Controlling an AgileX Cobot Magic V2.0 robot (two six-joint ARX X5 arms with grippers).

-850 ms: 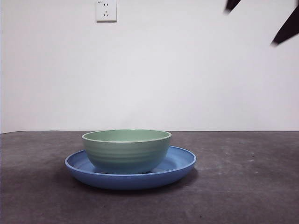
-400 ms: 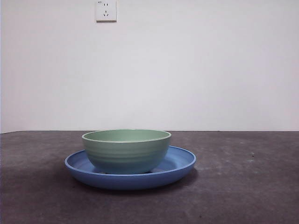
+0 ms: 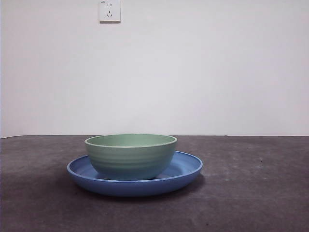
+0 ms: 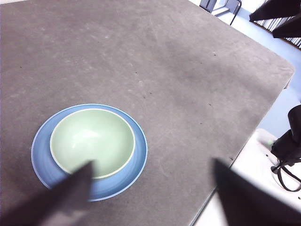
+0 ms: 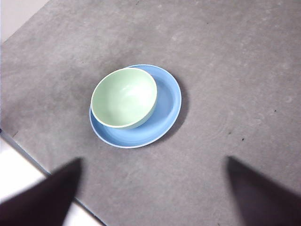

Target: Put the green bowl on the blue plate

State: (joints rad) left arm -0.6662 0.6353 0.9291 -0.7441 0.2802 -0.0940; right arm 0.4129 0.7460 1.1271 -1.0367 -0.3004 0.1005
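Both grippers' jaws spread empty, high above green bowl [image 3: 131, 155], off-centre on blue plate [image 3: 186, 169]; bump risks sliding it.

The green bowl [image 5: 124, 98] sits upright inside the blue plate [image 5: 167, 113], off centre, close to one side of the rim. The plate lies on the grey table [image 5: 235, 70]. The right gripper [image 5: 155, 188] hangs high above, jaws wide apart and holding nothing.
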